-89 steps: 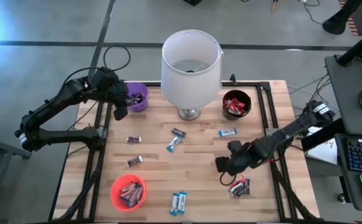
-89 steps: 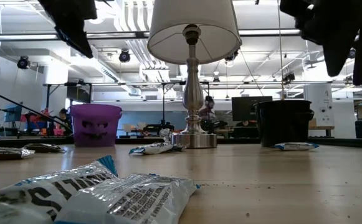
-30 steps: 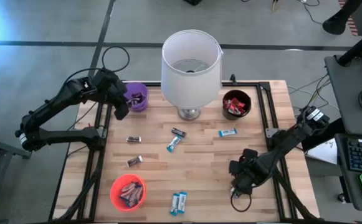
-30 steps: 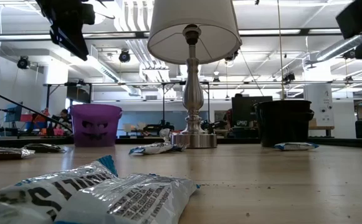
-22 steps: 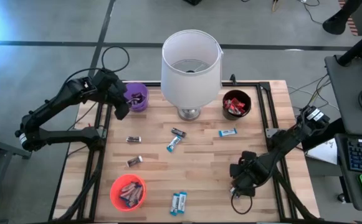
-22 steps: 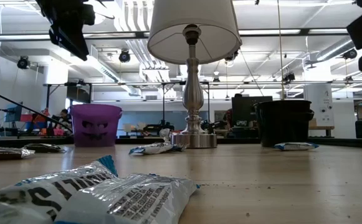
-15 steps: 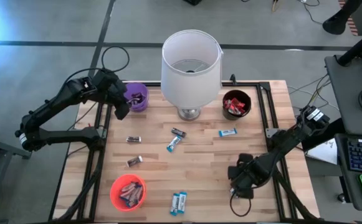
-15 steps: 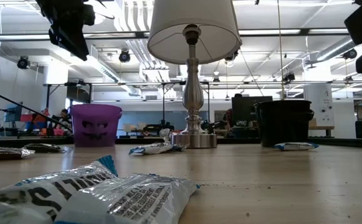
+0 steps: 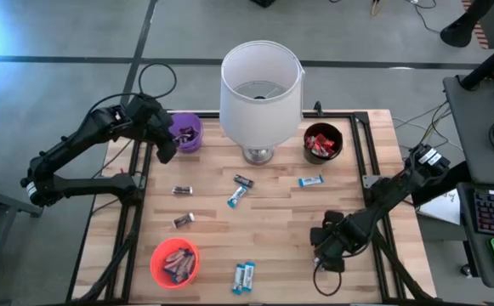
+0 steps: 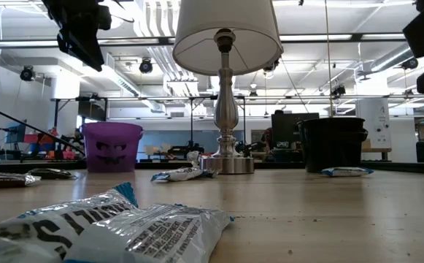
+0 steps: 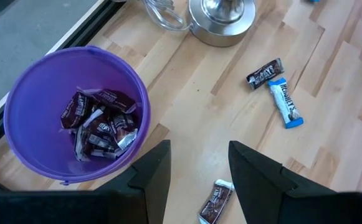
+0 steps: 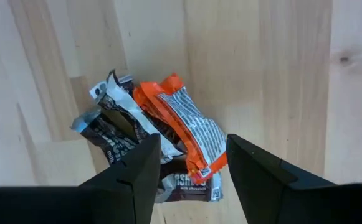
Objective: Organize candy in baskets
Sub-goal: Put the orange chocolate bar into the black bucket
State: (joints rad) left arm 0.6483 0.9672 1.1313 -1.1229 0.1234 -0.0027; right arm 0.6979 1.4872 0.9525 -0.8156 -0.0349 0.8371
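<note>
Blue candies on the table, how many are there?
4. One blue candy lies near the black bowl, one below the lamp, and two side by side at the near edge. More may hide.

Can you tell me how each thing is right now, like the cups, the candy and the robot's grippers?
Purple basket: upright, holds dark candies.
Black basket: upright, holds red candies.
Orange basket: upright, holds candies.
Candy pile: lying on the table, not gripped.
Left gripper: open, empty, above the table beside the purple basket.
Right gripper: open, over the candy pile.
Lamp: upright.
</note>
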